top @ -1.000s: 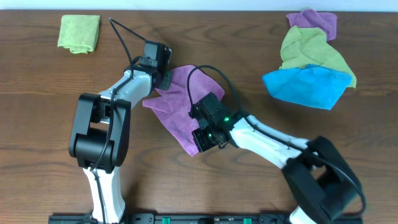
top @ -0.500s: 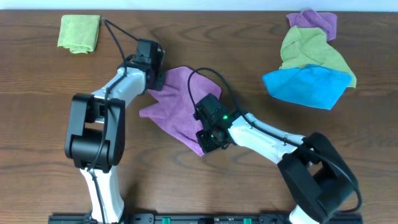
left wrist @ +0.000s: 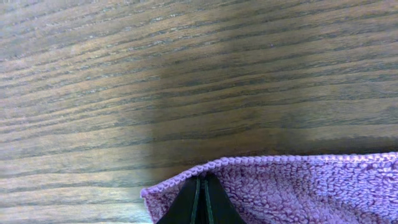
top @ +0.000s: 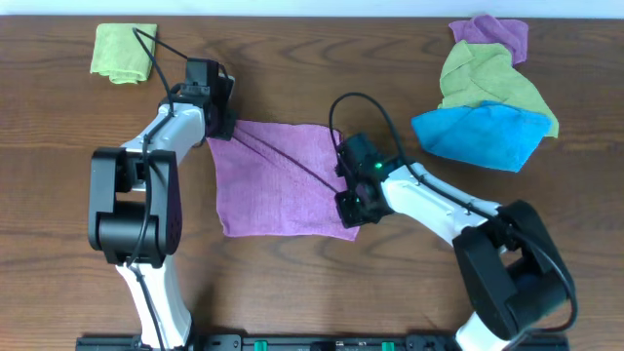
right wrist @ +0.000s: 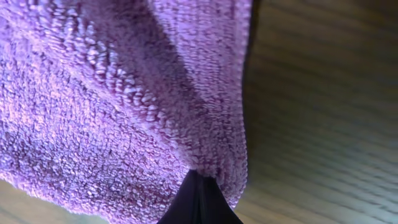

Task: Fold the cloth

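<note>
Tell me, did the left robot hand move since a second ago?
Yes. The left gripper, shut on a corner of the cloth, has moved closer to the folded green cloth, pulling it out flat.

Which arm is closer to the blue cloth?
Right. The right end effector grips the purple cloth left of the blue cloth; the left end effector grips its far corner.

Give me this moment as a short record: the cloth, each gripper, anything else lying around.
cloth: spread open, not yet folded, diagonal ridge running between the grippers
left gripper: shut on the cloth's far left corner
right gripper: shut on the cloth's near right corner
lime-green cloth: far left, untouched
pile: violet, green and blue cloths, far right
</note>
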